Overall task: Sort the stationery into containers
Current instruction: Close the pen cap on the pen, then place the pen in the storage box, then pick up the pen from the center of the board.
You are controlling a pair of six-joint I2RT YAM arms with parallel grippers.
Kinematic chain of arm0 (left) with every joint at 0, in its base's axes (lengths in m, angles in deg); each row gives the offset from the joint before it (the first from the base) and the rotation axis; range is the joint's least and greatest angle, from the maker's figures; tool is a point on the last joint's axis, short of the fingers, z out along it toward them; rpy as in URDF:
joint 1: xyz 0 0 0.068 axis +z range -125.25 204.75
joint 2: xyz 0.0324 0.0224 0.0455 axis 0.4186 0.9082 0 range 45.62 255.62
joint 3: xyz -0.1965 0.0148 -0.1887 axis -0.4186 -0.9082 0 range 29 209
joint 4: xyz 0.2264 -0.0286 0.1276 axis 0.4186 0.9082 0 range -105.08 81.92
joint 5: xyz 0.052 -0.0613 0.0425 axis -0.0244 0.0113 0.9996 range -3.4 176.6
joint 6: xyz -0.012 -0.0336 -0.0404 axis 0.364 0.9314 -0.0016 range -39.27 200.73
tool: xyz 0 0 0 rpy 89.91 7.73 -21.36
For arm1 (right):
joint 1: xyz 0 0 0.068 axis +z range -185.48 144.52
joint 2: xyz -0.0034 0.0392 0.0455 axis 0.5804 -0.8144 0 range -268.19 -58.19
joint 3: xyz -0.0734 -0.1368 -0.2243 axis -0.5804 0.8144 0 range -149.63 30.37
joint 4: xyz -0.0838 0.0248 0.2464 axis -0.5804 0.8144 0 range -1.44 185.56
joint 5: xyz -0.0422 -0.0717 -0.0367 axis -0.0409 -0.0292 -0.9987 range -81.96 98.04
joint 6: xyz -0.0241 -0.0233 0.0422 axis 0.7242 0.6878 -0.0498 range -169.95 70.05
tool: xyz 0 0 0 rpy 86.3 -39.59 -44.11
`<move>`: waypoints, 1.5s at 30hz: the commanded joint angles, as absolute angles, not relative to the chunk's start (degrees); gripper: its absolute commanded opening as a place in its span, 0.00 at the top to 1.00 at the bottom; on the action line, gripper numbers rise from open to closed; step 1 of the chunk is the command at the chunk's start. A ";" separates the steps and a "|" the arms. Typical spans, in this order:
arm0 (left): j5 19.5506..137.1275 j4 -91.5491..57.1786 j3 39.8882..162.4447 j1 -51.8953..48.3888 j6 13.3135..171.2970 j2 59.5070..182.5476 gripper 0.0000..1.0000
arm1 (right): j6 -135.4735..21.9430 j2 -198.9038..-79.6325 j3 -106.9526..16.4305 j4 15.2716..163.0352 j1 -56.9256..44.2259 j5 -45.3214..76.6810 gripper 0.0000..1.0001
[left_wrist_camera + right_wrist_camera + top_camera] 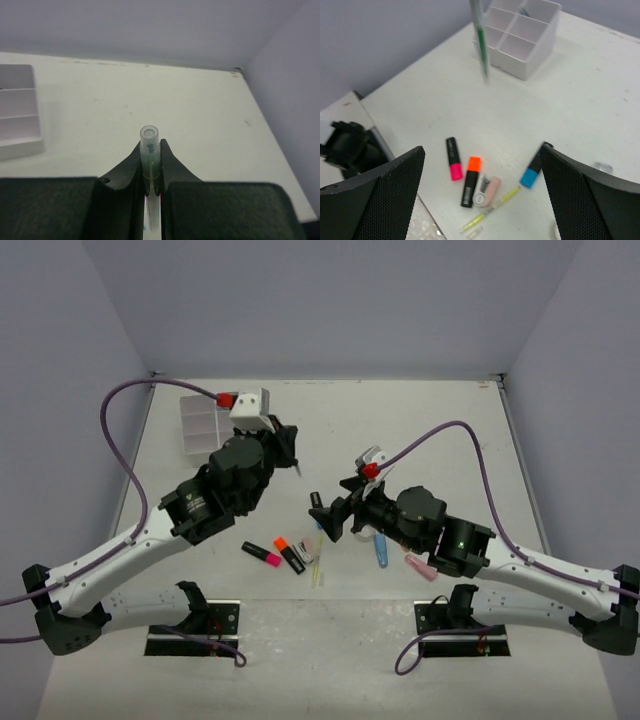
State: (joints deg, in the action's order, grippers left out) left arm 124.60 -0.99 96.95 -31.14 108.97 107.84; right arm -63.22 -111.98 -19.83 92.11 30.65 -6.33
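1. step in hand, as i judge it: the left gripper (150, 150) is carrying a clear pen (149, 134) with a green core to the tray (520, 37). its fingers are clamped on the barrel. the pen hangs in the air off to one side of the tray, not over any cell.
2. the right gripper (481, 150) hovers above the loose pile, fingers wide apart with nothing between them.
3. the next move probably calls for bringing the pen above one cell, tip down, then parting the fingers. being long, it will likely lean on a wall.
4. count:
   - one tray of six cells
   - one pen held
   - three highlighters on the table: pink-ended (453, 159), orange-ended (470, 181), blue-ended (532, 171)
   - one thin yellow pen (492, 210)
   - one pink eraser (491, 190)
   - one small clear ring (481, 198)
5. by the right arm lie two more bits, a blue one (381, 550) and a pink one (422, 568), too small to name.
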 commanded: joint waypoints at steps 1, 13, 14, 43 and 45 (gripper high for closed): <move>136.26 -2.10 103.73 -12.39 104.12 116.81 1.00 | -69.84 -105.36 -12.08 93.73 28.00 -20.27 0.02; 131.99 -30.64 115.00 12.09 100.92 146.64 1.00 | -73.21 -98.25 -3.72 90.72 27.00 -13.33 0.01; 130.73 -31.33 115.96 12.78 100.79 149.37 1.00 | -72.70 -98.42 -3.96 90.75 26.94 -13.01 0.01; 127.14 -26.89 108.18 13.98 115.56 142.71 0.10 | -81.48 -113.17 -12.69 99.04 22.09 -6.59 0.02; 129.16 -19.46 110.75 11.92 117.87 137.72 0.03 | -89.17 -120.41 -16.21 104.29 22.15 -9.06 0.08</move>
